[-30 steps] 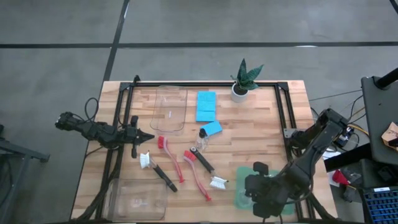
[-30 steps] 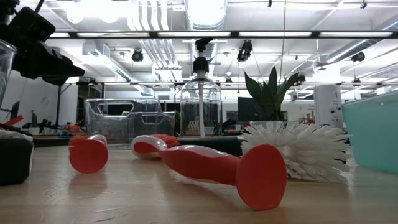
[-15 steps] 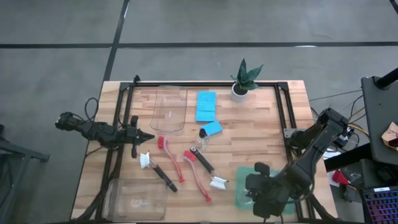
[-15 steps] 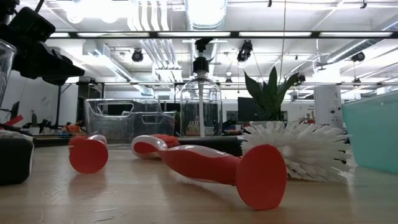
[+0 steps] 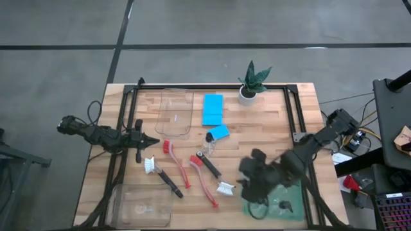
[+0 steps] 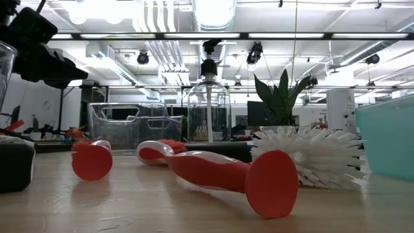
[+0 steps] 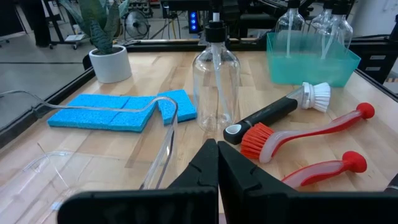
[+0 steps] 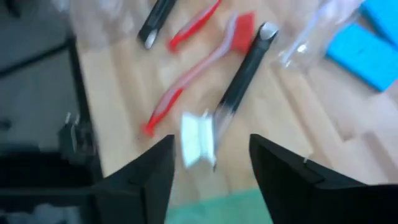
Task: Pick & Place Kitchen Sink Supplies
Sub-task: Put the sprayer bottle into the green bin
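Observation:
My right gripper [image 5: 252, 178] hangs open above the table, by the left rim of the green bin [image 5: 276, 200]. In its wrist view the fingers stand on either side of a black-handled brush's white head [image 8: 198, 140] without touching it. Red-handled brushes [image 5: 204, 181] and another black-handled brush [image 5: 164, 178] lie flat on the wood to the left. A clear black-topped bottle [image 5: 209, 138] stands near the blue sponges [image 5: 212, 109]. My left gripper [image 5: 151, 140] waits shut at the table's left side.
One clear tray [image 5: 174, 112] lies at the far middle and another [image 5: 141, 205] at the near left corner. A potted plant [image 5: 252, 85] stands at the far edge. A black frame rail [image 5: 297, 122] runs along the right side. Clear bottles stand in the green bin [image 7: 311, 53].
My right gripper has swung from over the green bin toward the table's left and a little toward its far edge, ending over the bin's left rim beside the white brush head. My left arm and the things on the table have kept still.

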Robot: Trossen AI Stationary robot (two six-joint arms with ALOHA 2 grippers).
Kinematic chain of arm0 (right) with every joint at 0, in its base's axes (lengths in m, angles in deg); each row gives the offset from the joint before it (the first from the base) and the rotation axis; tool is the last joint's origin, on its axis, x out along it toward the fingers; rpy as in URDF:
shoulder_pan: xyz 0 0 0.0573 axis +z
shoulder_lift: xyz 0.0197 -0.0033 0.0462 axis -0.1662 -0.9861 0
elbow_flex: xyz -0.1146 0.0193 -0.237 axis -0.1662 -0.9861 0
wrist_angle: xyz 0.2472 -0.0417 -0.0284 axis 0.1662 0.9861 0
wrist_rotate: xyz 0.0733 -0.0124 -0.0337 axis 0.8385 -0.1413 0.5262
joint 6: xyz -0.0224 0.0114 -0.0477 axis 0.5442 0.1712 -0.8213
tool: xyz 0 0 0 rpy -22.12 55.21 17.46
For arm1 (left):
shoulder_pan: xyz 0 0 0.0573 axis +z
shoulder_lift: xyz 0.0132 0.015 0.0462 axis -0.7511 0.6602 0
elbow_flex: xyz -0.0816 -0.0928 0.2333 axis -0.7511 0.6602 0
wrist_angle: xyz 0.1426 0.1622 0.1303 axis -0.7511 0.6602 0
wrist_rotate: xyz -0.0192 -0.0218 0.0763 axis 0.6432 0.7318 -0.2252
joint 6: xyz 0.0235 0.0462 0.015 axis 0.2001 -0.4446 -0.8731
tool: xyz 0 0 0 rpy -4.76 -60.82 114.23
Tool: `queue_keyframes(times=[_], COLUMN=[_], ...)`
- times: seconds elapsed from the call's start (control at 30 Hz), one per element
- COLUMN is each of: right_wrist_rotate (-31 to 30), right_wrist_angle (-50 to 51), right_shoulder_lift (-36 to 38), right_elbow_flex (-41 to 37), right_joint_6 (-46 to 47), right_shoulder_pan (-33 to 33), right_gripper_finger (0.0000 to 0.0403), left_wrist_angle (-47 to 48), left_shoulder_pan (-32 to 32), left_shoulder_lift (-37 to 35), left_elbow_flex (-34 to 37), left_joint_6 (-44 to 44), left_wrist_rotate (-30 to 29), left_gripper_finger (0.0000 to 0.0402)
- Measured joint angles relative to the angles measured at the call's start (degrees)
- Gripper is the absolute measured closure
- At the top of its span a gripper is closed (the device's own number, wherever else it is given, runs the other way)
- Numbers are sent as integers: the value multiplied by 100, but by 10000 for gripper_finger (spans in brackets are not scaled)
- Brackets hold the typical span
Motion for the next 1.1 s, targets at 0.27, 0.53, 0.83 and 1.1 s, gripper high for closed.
queue_keyframes(times=[0.27, 0.53, 0.83, 1.1], right_wrist_rotate=[98, 295, 437, 459], right_wrist_angle=[-861, -1286, -2051, -2167], right_shoulder_lift=[22, 26, -80, -418], right_elbow_flex=[0, 0, 5, 0], right_joint_6=[-659, -1517, -2164, -2187], right_shoulder_pan=[-1270, -2251, -2725, -2849], right_gripper_finger=[158, 167, 155, 158], left_wrist_angle=[0, 0, 0, 0], left_shoulder_pan=[0, 2, 2, 1], left_shoulder_lift=[-2, -2, -1, 0], left_elbow_flex=[0, 0, 0, 0], left_joint_6=[0, 0, 0, 0], left_wrist_rotate=[0, 0, 0, 2], left_gripper_finger=[401, 401, 401, 401])
